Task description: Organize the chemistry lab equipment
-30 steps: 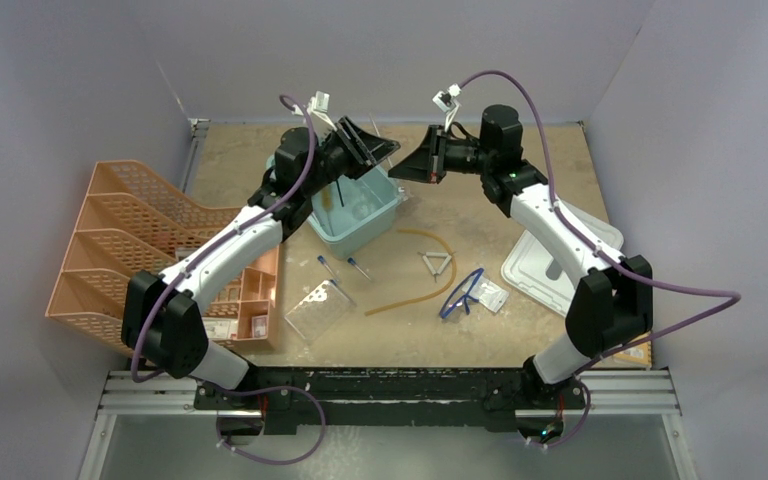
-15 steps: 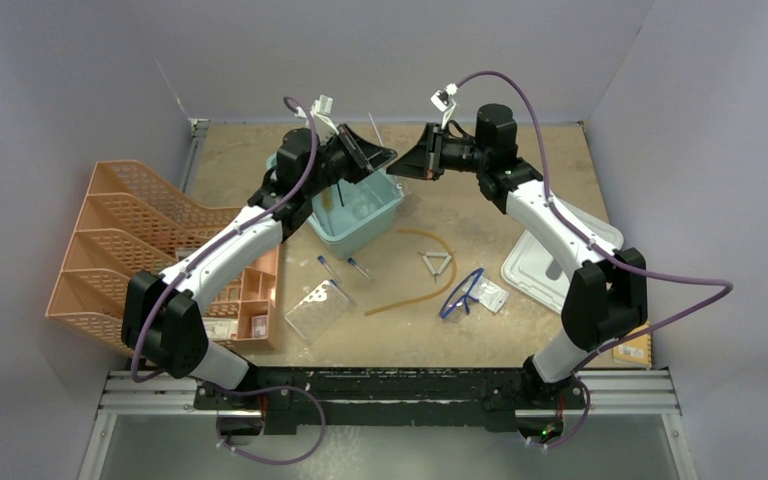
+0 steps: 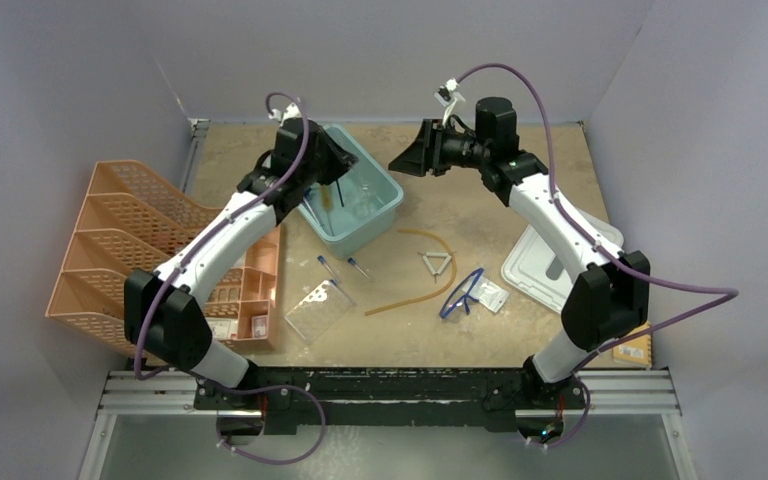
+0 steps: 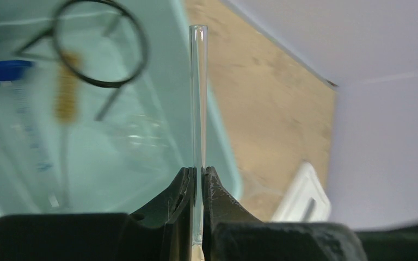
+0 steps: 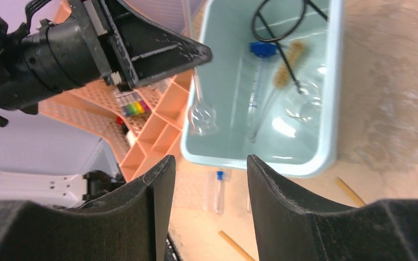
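While the left gripper point(image 4: 196, 175) clamps the stem of a clear glass bulb tube point(image 4: 198, 98), holding it over the left side of the teal bin point(image 5: 333, 81) near the table's point(image 3: 520, 180) far edge, the right gripper point(image 5: 207, 163) hangs beside it with jaws spread, holding nothing. Inside the bin lie a black wire ring stand point(image 5: 277, 19), a bristle brush point(image 5: 288, 62) and a blue-capped tube point(image 5: 258, 49). A clear rack point(image 3: 317, 310), amber tubing point(image 3: 415, 285), a white triangle point(image 3: 437, 265) and safety glasses point(image 3: 462, 293) lie mid-table, toward the near edge.
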